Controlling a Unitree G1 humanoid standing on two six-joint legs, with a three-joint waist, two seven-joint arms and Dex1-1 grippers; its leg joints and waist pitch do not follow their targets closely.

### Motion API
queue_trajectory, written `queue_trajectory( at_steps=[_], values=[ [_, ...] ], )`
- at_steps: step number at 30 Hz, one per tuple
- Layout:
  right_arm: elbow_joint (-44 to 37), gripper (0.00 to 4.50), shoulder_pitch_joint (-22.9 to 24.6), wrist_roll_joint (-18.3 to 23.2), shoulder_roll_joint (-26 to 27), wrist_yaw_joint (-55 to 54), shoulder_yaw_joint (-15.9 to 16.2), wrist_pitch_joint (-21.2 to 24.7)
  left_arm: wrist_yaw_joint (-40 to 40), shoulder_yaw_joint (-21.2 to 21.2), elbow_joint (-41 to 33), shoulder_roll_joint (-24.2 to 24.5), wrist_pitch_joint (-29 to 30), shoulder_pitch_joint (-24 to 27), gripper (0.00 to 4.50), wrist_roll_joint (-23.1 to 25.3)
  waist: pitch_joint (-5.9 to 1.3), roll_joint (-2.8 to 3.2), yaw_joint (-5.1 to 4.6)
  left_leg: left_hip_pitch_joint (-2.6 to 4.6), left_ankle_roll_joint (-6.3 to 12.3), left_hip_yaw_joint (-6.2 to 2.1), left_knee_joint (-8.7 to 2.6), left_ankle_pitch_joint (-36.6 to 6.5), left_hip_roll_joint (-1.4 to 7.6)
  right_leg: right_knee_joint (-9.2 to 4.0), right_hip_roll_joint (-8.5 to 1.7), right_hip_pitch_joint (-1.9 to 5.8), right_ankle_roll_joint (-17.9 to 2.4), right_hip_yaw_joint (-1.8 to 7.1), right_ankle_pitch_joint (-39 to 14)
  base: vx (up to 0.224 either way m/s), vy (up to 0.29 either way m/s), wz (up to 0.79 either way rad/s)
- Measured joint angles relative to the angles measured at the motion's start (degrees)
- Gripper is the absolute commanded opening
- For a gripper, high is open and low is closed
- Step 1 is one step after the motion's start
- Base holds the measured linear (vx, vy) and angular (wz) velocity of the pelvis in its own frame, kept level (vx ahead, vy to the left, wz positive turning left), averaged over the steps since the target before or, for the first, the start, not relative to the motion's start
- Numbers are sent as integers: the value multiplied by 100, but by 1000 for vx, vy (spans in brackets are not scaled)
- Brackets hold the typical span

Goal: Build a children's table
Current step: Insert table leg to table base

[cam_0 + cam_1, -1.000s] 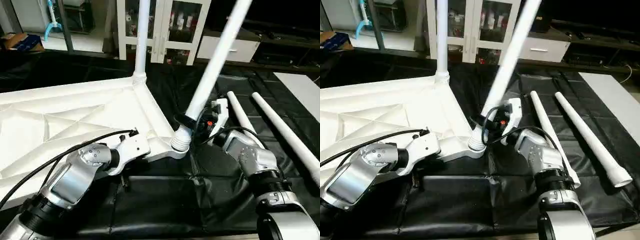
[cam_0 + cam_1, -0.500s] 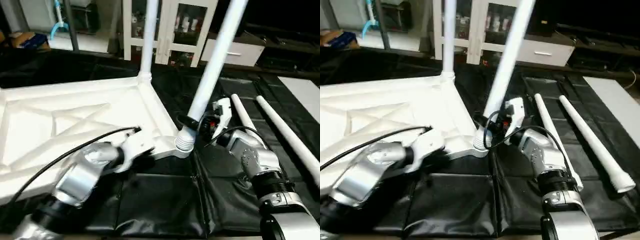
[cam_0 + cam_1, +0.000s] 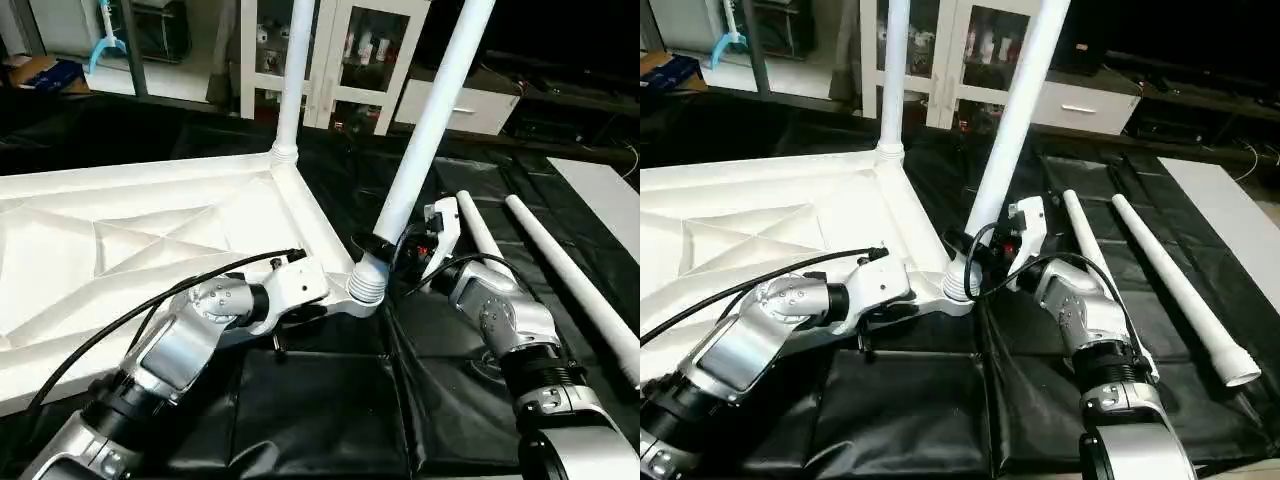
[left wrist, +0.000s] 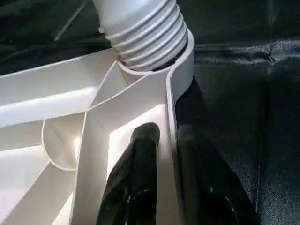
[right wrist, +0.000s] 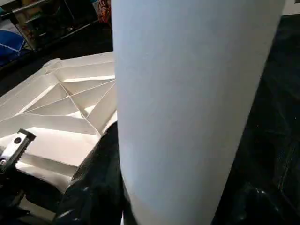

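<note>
Right gripper (image 3: 378,243) is clamping the tilted leg (image 3: 428,130) just above the table top's (image 3: 120,250) near corner socket, left gripper (image 4: 166,140) is straddling the rim there, jaws slightly parted — likely light, stiff, slick plastic — best gripped low near the threads.

A white table top (image 3: 150,230), its ribbed underside patterned in crossing triangles, lies on glossy black sheeting (image 3: 330,400); white legs (image 3: 425,120) (two loose at right (image 3: 570,270)) contrast with the robot's silver forearms (image 3: 180,345) and black fingers (image 4: 136,183).
</note>
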Motion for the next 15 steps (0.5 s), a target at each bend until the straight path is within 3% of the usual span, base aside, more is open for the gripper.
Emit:
queue_trajectory(
  at_steps=[2,3,5,8,13,15],
  values=[
    [0,186,2,-2,0,-1,-1,-2,-3,-40,36,6,80,-11,88,38,0,0,2,0,0,0,0,0,0,0,0,0,0,0,0,0,0,0],
    [-2,186,3,-3,0,-1,0,-4,-15,-62,66,8,129,-23,117,55,0,0,1,0,0,0,0,0,0,0,0,0,0,0,0,0,0,0],
    [-19,186,11,-9,0,-4,0,-6,-41,-124,97,19,160,-88,117,102,3,5,2,1,0,0,0,0,0,0,0,1,1,0,0,0,0,0],
    [-26,186,13,-9,0,-14,1,-9,-37,-146,107,15,185,-110,155,143,5,8,4,1,0,-1,-1,0,0,0,0,0,1,-1,-1,0,0,0],
    [-108,186,41,-14,2,-28,21,-5,-61,-200,114,53,239,-158,155,165,12,27,0,3,0,-2,-6,0,0,1,0,0,4,-2,-2,0,0,0],
    [-152,186,50,-20,2,-34,24,-3,-140,-205,112,89,256,-175,130,158,23,57,-1,2,-1,-5,-5,0,0,-1,1,1,2,-3,-1,0,0,0]
  ],
)
